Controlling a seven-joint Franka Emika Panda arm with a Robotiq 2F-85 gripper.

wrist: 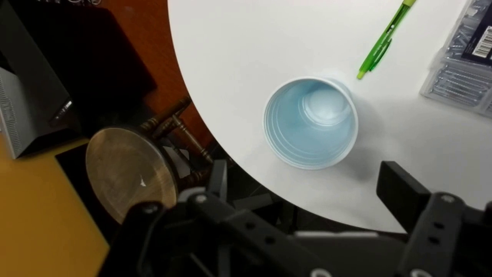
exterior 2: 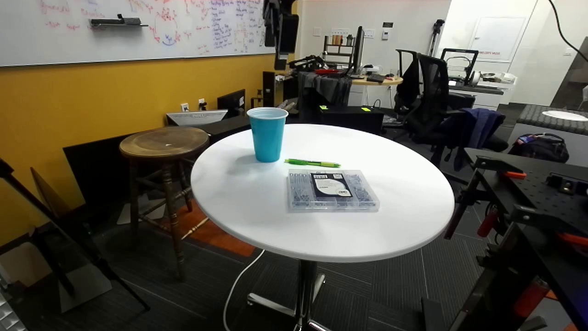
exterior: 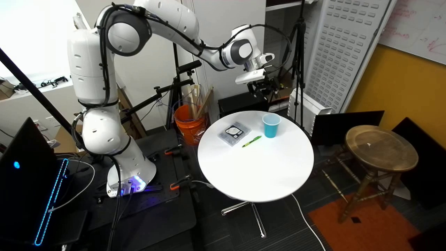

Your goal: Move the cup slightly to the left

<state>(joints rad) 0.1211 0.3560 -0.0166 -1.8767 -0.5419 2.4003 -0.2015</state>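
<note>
black and spread wide, the pincer (wrist: 303,175) hangs in the air, its two fingers (wrist: 399,190) well apart in the wrist view. in both exterior views it is higher than the cup (exterior 2: 267,138) and apart from it; at the top edge of an exterior view only part of it shows. the cup, light blue with a paler rim, stands upright on the round white bench (exterior: 251,177), near the edge. in the wrist view its mouth faces the camera, with the pale inside seen down to the round bottom. there it shows just past the fingertips, its width falling between the two.

close by on the bench lies a green pen (wrist: 384,42), one end toward the cup but not touching it. beyond the pen, a see-through plastic case (exterior: 234,134) rests flat, showing a dark and white label (exterior 2: 330,185) and many slender pieces (wrist: 457,84) inside.

in an exterior view the white arm (exterior: 176,15) is stretched out, a dark cable (exterior: 103,69) strapped along it. a wooden stool (exterior: 381,148) stands near the bench, and an orange bucket (exterior: 190,125) holds wood strips (exterior: 192,101). a whiteboard (exterior 2: 151,32) with red and blue writing hangs on a yellow wall (exterior 2: 115,96).
</note>
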